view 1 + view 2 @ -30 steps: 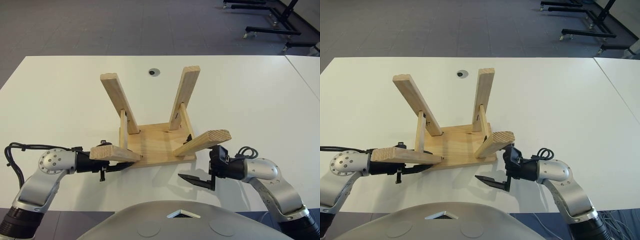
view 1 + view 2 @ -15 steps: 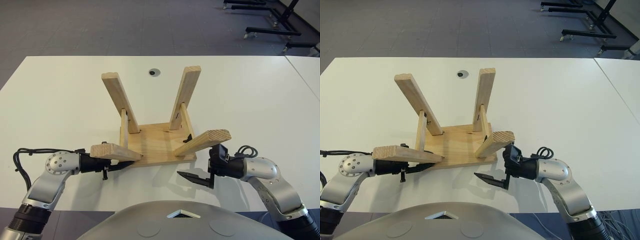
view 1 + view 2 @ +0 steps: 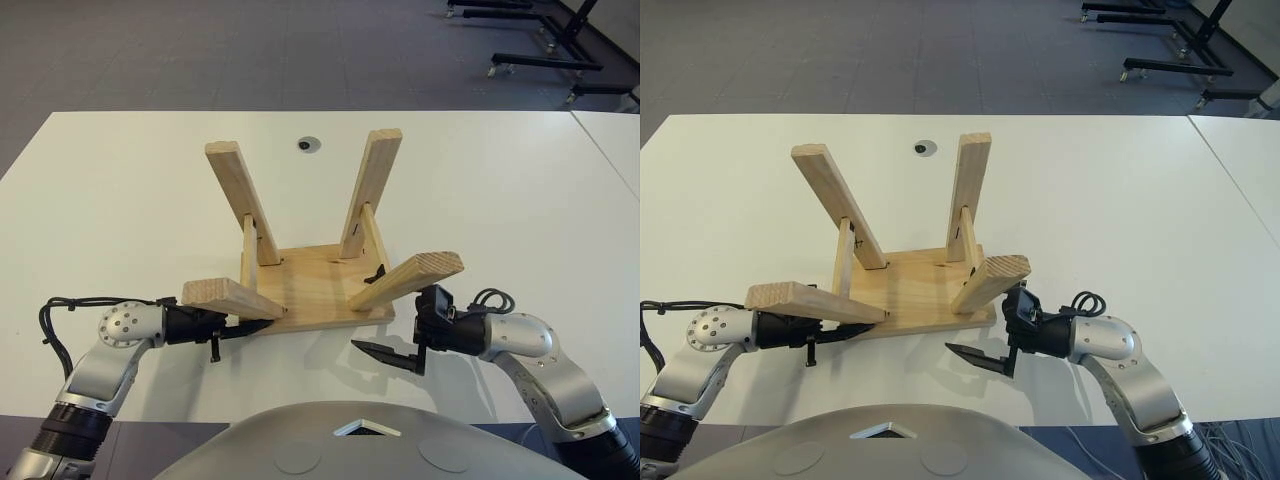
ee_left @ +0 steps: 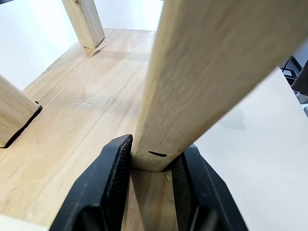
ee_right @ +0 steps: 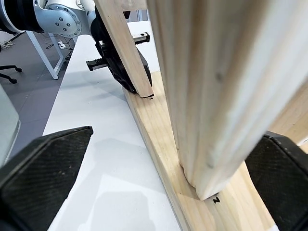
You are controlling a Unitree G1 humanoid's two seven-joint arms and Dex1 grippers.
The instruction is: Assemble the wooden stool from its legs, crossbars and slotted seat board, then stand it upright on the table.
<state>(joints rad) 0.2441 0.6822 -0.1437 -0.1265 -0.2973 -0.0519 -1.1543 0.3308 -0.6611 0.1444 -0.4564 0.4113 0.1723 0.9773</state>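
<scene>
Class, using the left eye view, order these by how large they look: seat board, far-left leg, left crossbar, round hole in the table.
Largest to smallest:
seat board
far-left leg
left crossbar
round hole
None look alike.

1. Legible text, numbers, brands, signs: none can be read on any item but the seat board.
2. Near-left leg [image 4: 202, 72]: one short dark pen dash near its foot, between the pads of the left end effector [image 4: 156, 149]; no character can be made out.
3. Seat board [image 5: 154, 125]: small dark handwritten "2" beside the foot of the near-right leg [image 5: 207, 86].
</scene>
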